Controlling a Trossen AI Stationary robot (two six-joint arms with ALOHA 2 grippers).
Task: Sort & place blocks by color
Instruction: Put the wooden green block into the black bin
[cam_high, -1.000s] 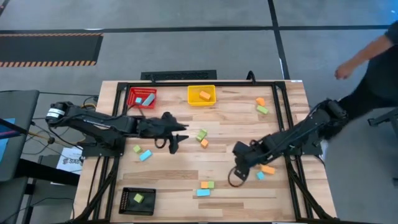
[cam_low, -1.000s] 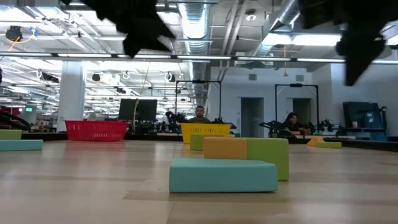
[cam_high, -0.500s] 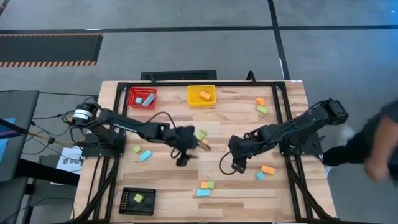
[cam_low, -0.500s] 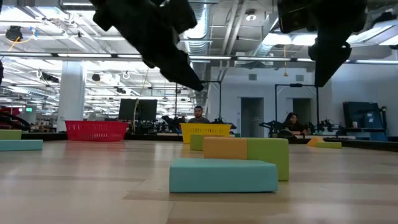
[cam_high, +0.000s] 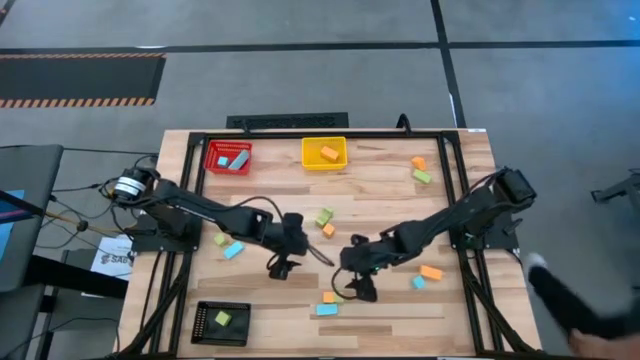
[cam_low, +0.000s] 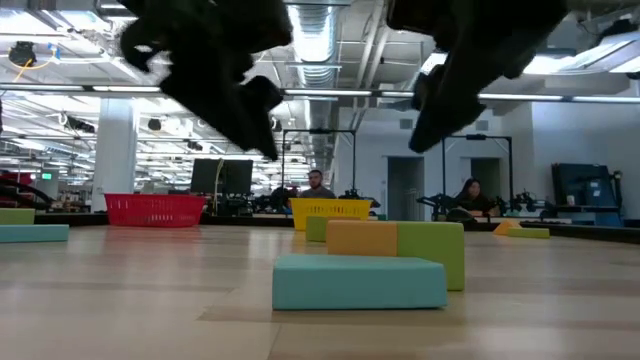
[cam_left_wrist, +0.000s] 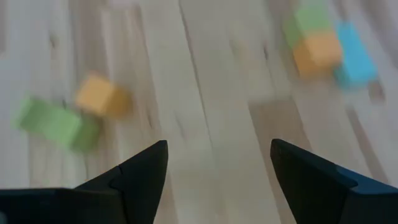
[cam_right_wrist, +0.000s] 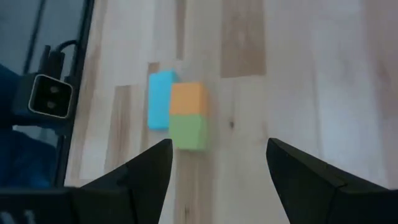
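1. Blocks lie scattered over the wooden table (cam_high: 390, 190), and neither gripper holds one.
2. The left gripper (cam_high: 283, 268) hangs over the middle of the table with its fingers (cam_left_wrist: 140, 171) spread and nothing between them; the bare wood shows in the gap.
3. Just beyond it, toward the far edge, a green block (cam_high: 324, 216) and an orange block (cam_high: 328, 230) sit side by side, the nearest blocks to that gripper.
4. The right gripper (cam_high: 360, 290) is beside the left one, a little nearer the front edge, fingers (cam_right_wrist: 149, 168) apart and empty.
5. A trio sits just in front of it: an orange cube (cam_high: 328, 297) touching a green cube (cam_high: 339, 296), with a light blue bar (cam_high: 327, 310) against them on the front side.
6. To the right, an orange bar (cam_high: 431, 272) and a small blue cube (cam_high: 418, 283) rest near the right arm.
7. In front of the left arm lie a green cube (cam_high: 220, 240) and a blue bar (cam_high: 234, 250).
8. The red tray (cam_high: 229, 157) holds blue blocks, the yellow tray (cam_high: 324, 153) an orange one, the black tray (cam_high: 221, 322) a green one.
9. Two more blocks, orange (cam_high: 418, 163) and green (cam_high: 422, 177), lie near the far right corner.
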